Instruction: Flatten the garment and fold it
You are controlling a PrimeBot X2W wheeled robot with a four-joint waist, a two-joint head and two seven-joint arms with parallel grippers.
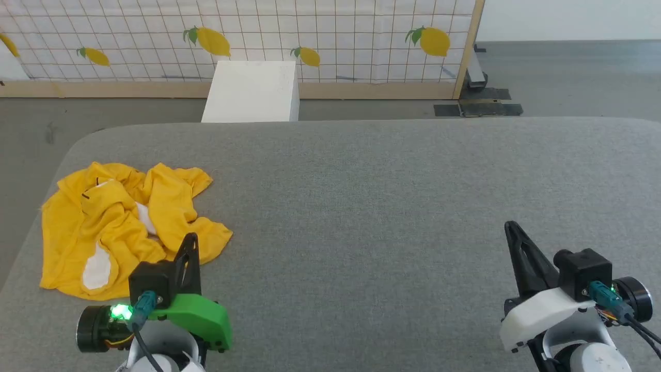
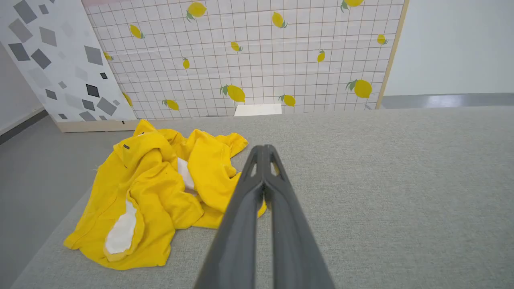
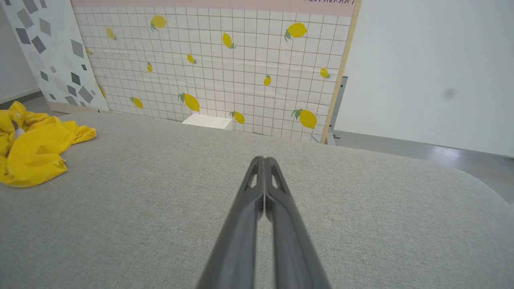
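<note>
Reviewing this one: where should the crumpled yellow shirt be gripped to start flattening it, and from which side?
Probably the loose corner of the garment that juts toward the table's middle: it lies flat and free of the heap. The left tool is close beside it, so come from the robot's side, low, after opening the shut jaws.

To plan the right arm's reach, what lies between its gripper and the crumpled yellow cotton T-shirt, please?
Right wrist view: only bare grey fabric surface separates right gripper and yellow T-shirt.
</note>
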